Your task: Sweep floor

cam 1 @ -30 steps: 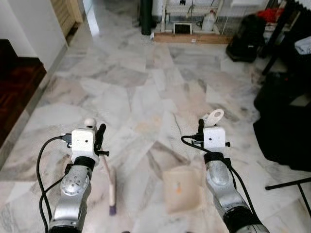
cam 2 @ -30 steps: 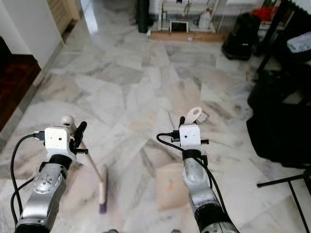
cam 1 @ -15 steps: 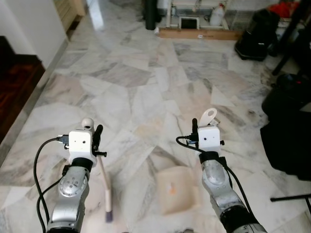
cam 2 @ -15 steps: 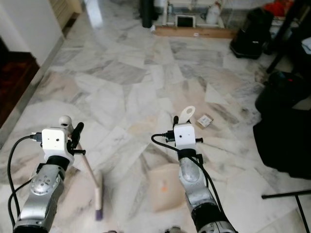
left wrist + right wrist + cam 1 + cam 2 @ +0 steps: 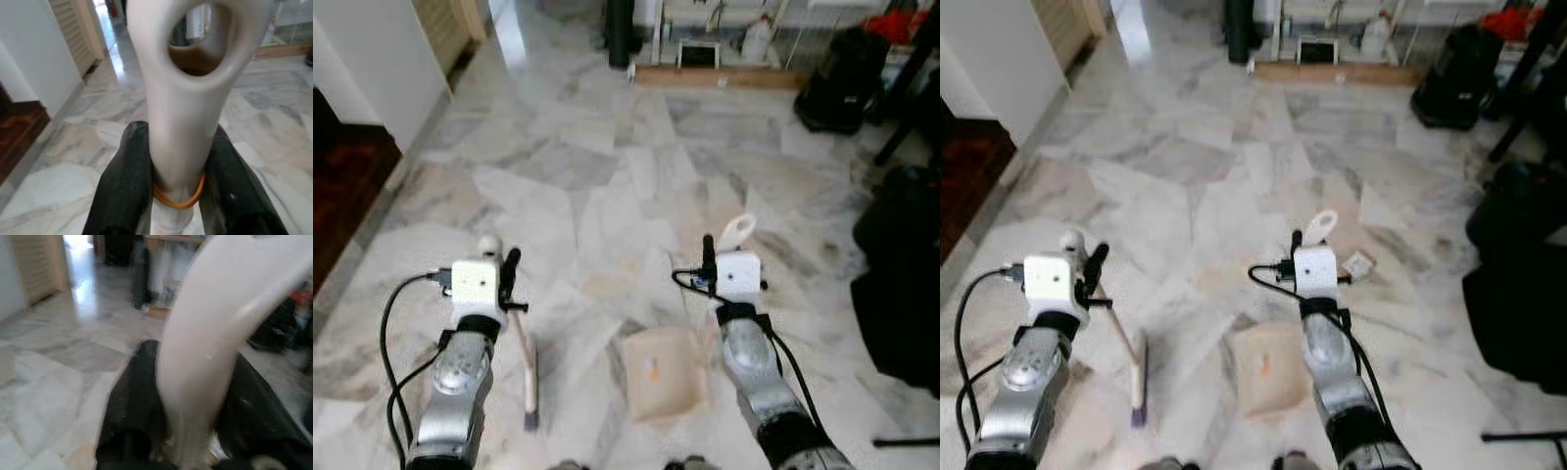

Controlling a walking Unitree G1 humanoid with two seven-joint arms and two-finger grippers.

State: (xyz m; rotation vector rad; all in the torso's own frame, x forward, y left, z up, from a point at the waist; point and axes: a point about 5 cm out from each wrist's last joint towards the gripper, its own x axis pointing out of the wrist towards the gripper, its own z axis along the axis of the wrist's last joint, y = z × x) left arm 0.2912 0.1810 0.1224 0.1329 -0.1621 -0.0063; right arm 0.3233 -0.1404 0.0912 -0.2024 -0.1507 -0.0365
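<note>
Nearest the camera, two silver arms rise from the lower edge over a marble floor (image 5: pixel 607 196). The left end effector (image 5: pixel 176 161) is clenched on the cream handle of a brush (image 5: pixel 524 357); in the left wrist view its two black fingers (image 5: pixel 122 181) press against both sides of the handle, just above an orange rubber band (image 5: pixel 178 198), and the handle ends in an oval hanging hole. From the head views the brush slants down from the grip to the floor, its bristle head with a dark tip resting just beside the left arm.

The right end effector (image 5: pixel 188 396) is clenched on the cream handle of a dustpan (image 5: pixel 661 372); the right wrist view, somewhat blurred, shows a black finger on each side of the handle. The flat beige pan lies on the floor between the two arms, close against the right arm, with a small orange mark on its surface. The looped end of its handle stands up just above the white wrist housing.

Just beyond the right end effector, a small piece of litter (image 5: pixel 1358 263) lies on the marble.

Farther out, a dark wooden floor (image 5: pixel 342 186) borders the marble on the left, beside a white wall (image 5: pixel 372 59). On the right stand black bags (image 5: pixel 901 264). At the far end, a wooden board (image 5: pixel 715 76) runs along the base of a shelf holding a white jug (image 5: pixel 759 41), with a dark cylinder (image 5: pixel 620 29) to its left and another black bag (image 5: pixel 837 83) to its right.
</note>
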